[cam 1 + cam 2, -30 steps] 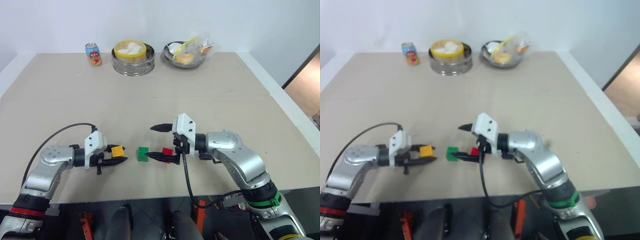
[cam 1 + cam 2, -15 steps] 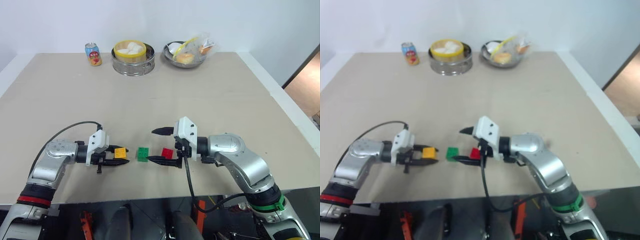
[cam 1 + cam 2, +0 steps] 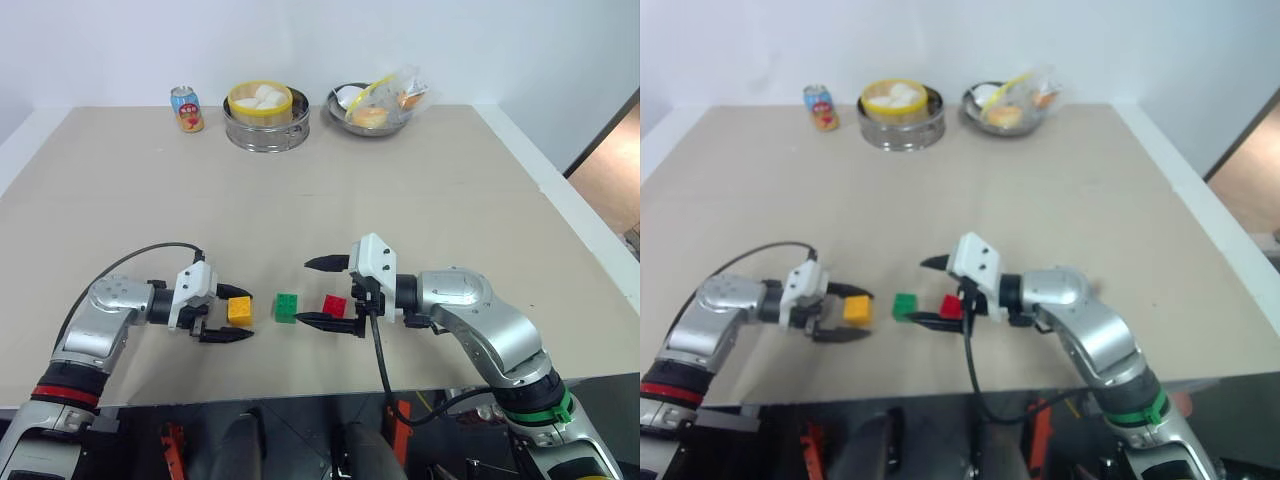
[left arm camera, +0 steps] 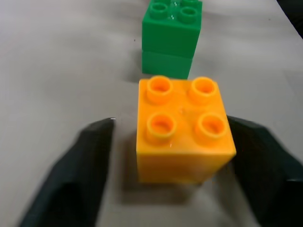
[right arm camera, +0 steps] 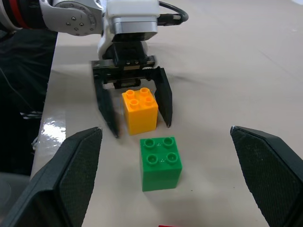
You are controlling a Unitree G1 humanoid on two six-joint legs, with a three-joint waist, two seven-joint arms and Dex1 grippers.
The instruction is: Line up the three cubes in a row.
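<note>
Where studs rise: glossy plastic cubes [image 4: 183, 132]

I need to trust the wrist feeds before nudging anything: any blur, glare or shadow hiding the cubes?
Left wrist view: orange-yellow cube sharp, its black fingers soft at close range, a faint shadow under the cube. Right wrist view: green cube crisp, a bright glare patch on the table beside the left gripper. Left eye view: even light, red cube clear.

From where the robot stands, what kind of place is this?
Probably an indoor test room set up like a dining table: a wide beige tabletop against a plain white wall, with a round metal steamer of white buns and three small plastic studded blocks.
</note>
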